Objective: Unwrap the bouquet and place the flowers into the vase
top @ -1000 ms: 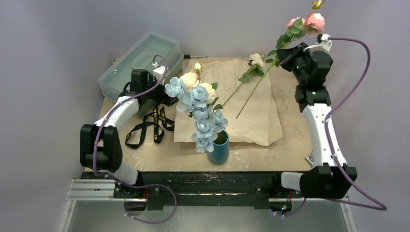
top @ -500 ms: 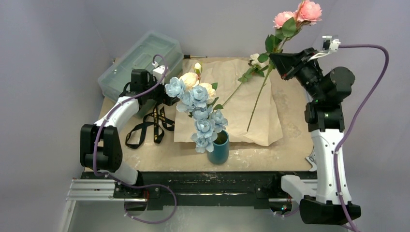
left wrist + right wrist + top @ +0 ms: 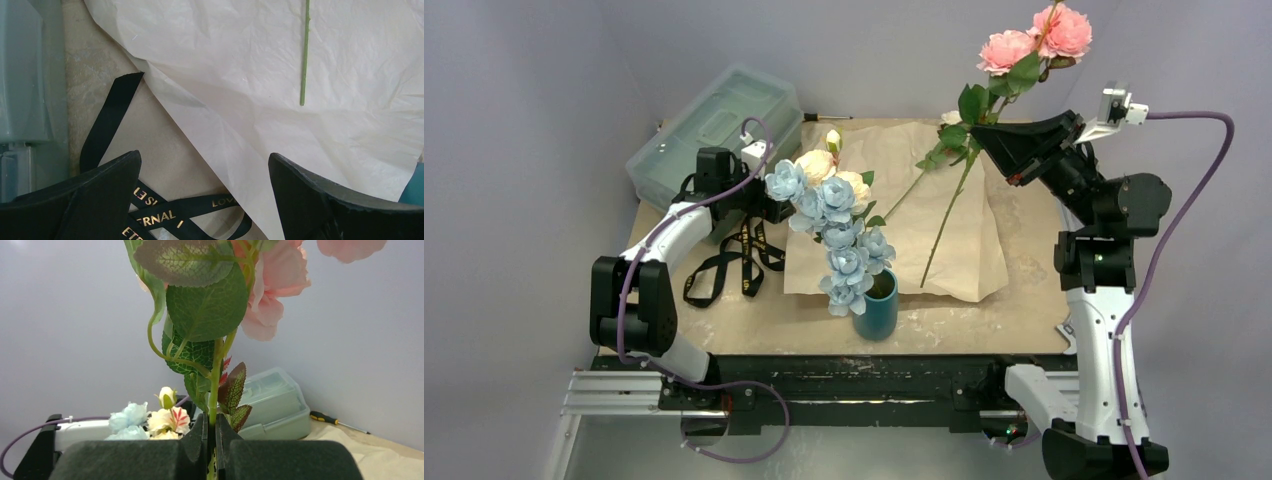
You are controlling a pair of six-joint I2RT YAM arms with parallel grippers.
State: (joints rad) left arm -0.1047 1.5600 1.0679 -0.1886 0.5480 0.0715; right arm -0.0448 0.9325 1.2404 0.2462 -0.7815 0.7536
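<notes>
Pink peonies (image 3: 1036, 35) are topping the stem (image 3: 947, 215) we are clenching in our right pincer (image 3: 986, 142), high over the kraft paper (image 3: 969, 265) at far right. Blue and cream flowers (image 3: 837, 195) are standing in the teal vase (image 3: 876, 312) at the near edge of the tabletop (image 3: 1034, 290). Our left pincer (image 3: 204, 157) is hanging released above the black ribbon (image 3: 107, 120).

Left wrist: we read only scraps of ribbon (image 3: 165, 217) lettering; the rest sits behind a finger (image 3: 75, 205) of the left gripper (image 3: 204, 162). Vase (image 3: 418, 184) is a sliver at the right edge. Top view: blue blossoms (image 3: 844, 235) hide that gripper's tips. Right wrist: peonies (image 3: 275, 285) clipped by top edge.
</notes>
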